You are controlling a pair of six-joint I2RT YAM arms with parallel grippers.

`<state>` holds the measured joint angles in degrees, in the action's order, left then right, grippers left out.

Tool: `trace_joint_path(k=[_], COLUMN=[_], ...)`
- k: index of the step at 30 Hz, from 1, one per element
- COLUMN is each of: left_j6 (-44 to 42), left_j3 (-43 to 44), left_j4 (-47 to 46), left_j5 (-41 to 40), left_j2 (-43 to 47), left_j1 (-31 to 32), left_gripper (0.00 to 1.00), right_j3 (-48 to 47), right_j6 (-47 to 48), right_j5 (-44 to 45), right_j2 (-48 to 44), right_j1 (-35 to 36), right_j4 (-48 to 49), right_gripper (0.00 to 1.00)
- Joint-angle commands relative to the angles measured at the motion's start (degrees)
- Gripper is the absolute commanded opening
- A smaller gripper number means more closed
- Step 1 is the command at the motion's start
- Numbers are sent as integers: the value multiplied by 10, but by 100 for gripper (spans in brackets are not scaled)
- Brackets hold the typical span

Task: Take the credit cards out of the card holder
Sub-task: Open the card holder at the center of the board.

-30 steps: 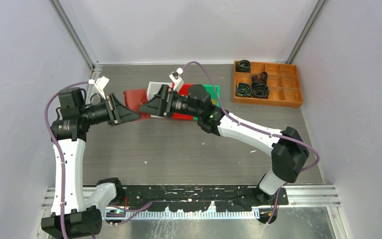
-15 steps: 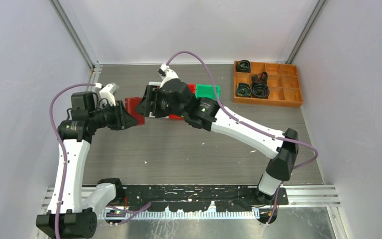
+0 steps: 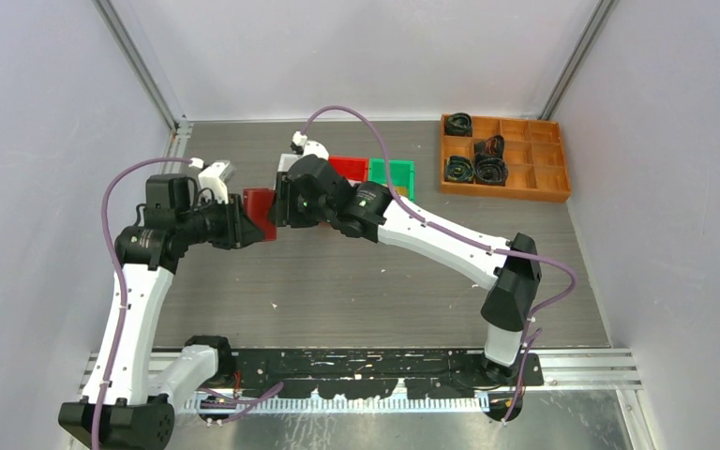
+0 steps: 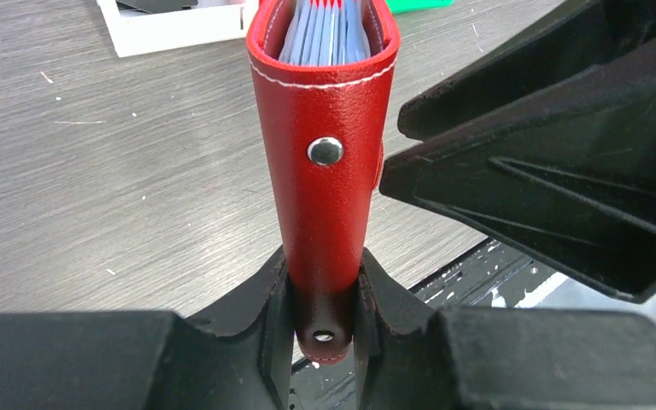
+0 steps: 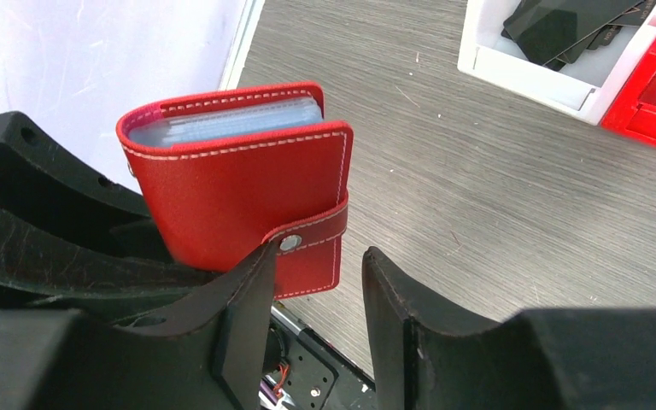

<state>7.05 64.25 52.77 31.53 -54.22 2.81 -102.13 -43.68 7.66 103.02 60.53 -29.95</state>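
Note:
My left gripper is shut on the lower end of the red card holder, which it holds upright off the table with its snap tab fastened. Clear plastic sleeves show edge-on in the holder's open top. From above, the card holder sits between the left gripper and the right gripper. In the right wrist view my right gripper stands open. Its left finger touches the card holder just below the snap tab. Nothing lies in the gap between the fingers.
A white bin with dark cards in it stands behind the holder, with a red bin and a green bin beside it. An orange divided tray with black coils sits at the back right.
The right gripper has turned beside the card holder and narrowed its jaws. The left arm has lowered the holder, still gripping it.

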Motion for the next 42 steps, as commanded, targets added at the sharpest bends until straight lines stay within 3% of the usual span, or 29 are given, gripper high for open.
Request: trace_joint_path(k=[1,20,29,34,37,42], left_j6=[0,6,7,11,11,9], left_j3=[21,20,33,42,45,49], left_j4=[-11,-13,0,1,2,1], left_j5=[1,-13,-5,-4,-10,-21], left_j2=[19,18,17,16,14,12], left_j1=[12,31,33,33,33,33], left_gripper=[0,0,0,0,0,0], right_j3=[-26,-48,-65,-71,-69,-61], right_j6=[-6,-10,19,23,23,22], right_j5=[21,16,97,100,97,95], right_j2=[-7,19,24,35,37,29], right_j1=[3,15,15,15,15,15], right_j4=[17,11,-19,-32,-34,-29], right_gripper=[47,45,30,20,9,1])
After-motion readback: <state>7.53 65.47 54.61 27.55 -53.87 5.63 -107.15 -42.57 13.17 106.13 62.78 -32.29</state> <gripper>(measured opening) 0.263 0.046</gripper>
